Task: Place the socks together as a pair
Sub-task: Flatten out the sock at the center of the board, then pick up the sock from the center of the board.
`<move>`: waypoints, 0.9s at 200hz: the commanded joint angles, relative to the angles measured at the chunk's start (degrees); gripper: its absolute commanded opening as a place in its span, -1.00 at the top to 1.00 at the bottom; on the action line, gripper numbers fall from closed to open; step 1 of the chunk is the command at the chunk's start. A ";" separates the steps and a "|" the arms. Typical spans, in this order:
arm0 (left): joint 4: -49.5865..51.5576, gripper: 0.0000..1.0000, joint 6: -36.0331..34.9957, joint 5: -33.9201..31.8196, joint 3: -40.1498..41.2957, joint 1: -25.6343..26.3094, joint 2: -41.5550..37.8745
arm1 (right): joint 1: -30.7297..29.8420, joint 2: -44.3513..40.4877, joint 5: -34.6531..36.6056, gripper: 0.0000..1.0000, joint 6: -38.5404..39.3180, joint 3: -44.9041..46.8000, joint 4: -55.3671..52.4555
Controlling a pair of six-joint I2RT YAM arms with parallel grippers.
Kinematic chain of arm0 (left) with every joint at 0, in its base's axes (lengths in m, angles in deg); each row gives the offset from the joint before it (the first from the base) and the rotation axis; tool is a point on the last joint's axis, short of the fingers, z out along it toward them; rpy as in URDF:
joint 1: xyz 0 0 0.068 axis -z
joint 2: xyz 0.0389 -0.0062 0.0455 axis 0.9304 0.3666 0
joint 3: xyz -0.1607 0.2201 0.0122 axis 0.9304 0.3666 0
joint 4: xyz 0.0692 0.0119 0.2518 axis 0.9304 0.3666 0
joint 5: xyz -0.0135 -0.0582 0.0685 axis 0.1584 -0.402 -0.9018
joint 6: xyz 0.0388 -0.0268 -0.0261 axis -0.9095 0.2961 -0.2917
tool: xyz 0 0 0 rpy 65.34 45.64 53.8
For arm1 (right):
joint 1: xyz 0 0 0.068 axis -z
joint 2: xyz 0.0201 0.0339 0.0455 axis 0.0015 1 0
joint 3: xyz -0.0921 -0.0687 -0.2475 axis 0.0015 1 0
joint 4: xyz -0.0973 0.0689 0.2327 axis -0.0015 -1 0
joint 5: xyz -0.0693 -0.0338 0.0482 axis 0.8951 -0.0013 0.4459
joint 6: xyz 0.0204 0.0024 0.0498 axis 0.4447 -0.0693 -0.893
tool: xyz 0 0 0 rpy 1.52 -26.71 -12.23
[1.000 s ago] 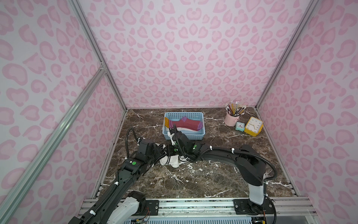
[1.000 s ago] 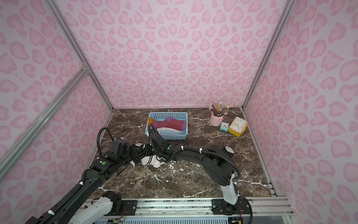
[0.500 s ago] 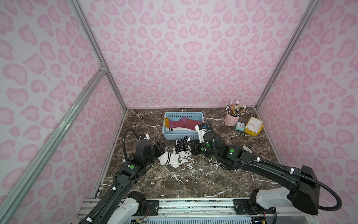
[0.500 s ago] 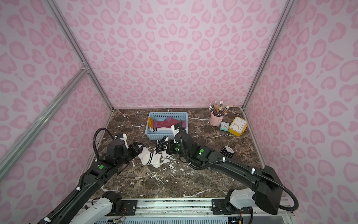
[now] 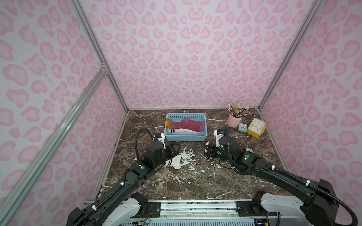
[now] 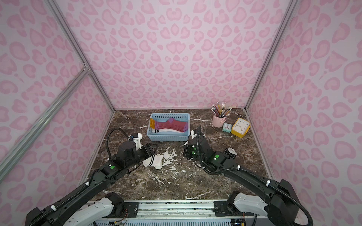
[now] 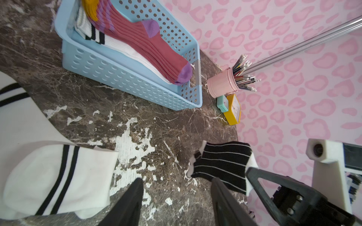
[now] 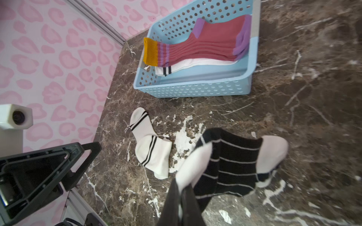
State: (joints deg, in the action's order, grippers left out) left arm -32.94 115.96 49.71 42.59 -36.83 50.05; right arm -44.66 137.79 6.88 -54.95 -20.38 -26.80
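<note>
The black thin-striped fabric sock (image 8: 231,162) has been pulled from the white black-banded socks (image 8: 150,150) toward the right edge of the dark marble tabletop (image 5: 195,182), pinched in the closed right gripper (image 8: 184,187); the half-open left gripper (image 7: 176,182) is left empty beside the white ones, judged freed for pairing

Basket (image 5: 185,138): one is sitting at the far centre.
Loose white banded socks (image 8: 151,154): two are lying overlapped, near left.
Basket white sock (image 8: 195,63): at least one is showing; any more are hiding.
Maroon socks (image 5: 188,125): one is showing on top in the basket; a second beneath cannot be told.
Black striped socks (image 8: 235,162): two are showing, right.
Clocks: two are standing far right, a teal clock (image 5: 242,127) and a yellow clock (image 5: 256,127).
Pink cup (image 5: 233,122): one is standing beside them.
Pencils (image 5: 237,109): too many are crowding together to count.
Grippers: two are showing, left gripper (image 7: 176,182) and right gripper (image 8: 182,187).
</note>
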 commanded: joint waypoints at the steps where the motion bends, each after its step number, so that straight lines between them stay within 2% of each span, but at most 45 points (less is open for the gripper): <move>1: -0.32 -0.21 -1.06 -3.27 -0.69 -0.02 -1.44 | -0.15 0.48 -1.80 1.00 0.49 -3.02 2.42; 19: -1.72 -0.22 -1.24 -2.57 -0.32 -0.02 -1.35 | -0.07 -1.96 -0.15 1.00 0.26 0.52 1.42; 40: -2.69 -0.22 -1.19 -1.65 -0.39 0.02 0.37 | 1.22 -5.56 1.60 0.89 -2.97 10.82 2.40; 56: -2.78 -0.22 -0.65 -1.50 -0.87 -0.02 1.92 | 6.78 -7.14 -0.36 0.58 -8.04 18.09 -0.69; 65: -2.94 -0.21 -0.43 -1.17 -1.04 -0.02 2.59 | 11.28 -8.70 -1.94 0.48 -9.34 21.64 -2.56; 81: -3.03 -0.22 -0.47 -1.03 -1.30 -0.02 3.42 | 17.17 -13.40 -3.18 0.27 -5.77 24.81 -3.21; 96: -3.07 -0.22 -0.62 -0.86 -1.30 0.07 3.94 | 20.33 -17.47 -0.30 -0.09 -3.23 23.75 -5.26; 104: -3.15 -0.21 -0.62 -0.74 -1.16 0.07 4.22 | 22.21 -18.59 0.37 -0.19 -1.74 22.49 -6.39; 128: -3.53 -0.21 -0.60 0.04 -0.98 0.23 4.89 | 30.69 -18.12 -2.77 -0.21 2.19 19.96 -7.88; 145: -3.74 -0.21 -0.98 0.29 -0.93 0.61 5.26 | 37.84 -15.97 -7.58 -0.17 4.26 19.76 -6.34; 180: -3.65 -0.21 -1.69 1.04 -0.88 0.90 5.83 | 51.79 -10.54 -14.48 -0.11 5.25 18.88 -2.18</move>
State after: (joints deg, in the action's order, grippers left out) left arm -33.83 115.11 49.95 41.82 -36.07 55.58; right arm 1.15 124.91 -1.43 -51.98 0.10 -32.54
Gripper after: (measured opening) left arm 0.604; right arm 0.565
